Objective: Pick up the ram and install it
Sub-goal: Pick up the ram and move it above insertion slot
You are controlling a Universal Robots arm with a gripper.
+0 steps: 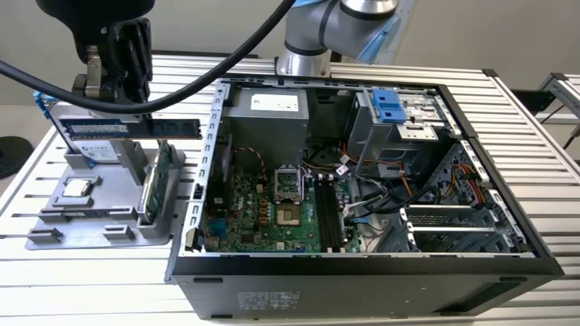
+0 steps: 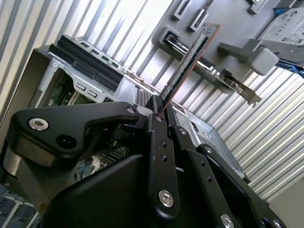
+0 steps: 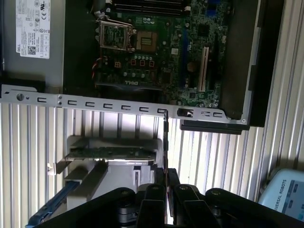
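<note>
The ram (image 1: 127, 127) is a long blue stick with black chips and a white sticker. It hangs level above the grey holder tray (image 1: 100, 227), at the exterior view's left, beside the open computer case. My gripper (image 1: 116, 112) is shut on its upper edge. In the second wrist view the ram (image 2: 190, 59) sticks out edge-on from between the black fingers (image 2: 159, 142) of the gripper (image 2: 159, 108). In the first wrist view the ram (image 3: 165, 142) is a thin dark line running from the gripper (image 3: 166, 175) toward the case rail. The motherboard's memory slots (image 1: 328, 219) lie inside the case.
The open case (image 1: 363, 272) holds the motherboard (image 1: 267, 210), a power supply (image 1: 272, 112) and loose cables. On the tray stand a green card (image 1: 161, 183), a silver hard drive (image 1: 95, 151) and a small chip (image 1: 77, 189). The case's perforated side rail (image 3: 95, 102) lies between tray and motherboard.
</note>
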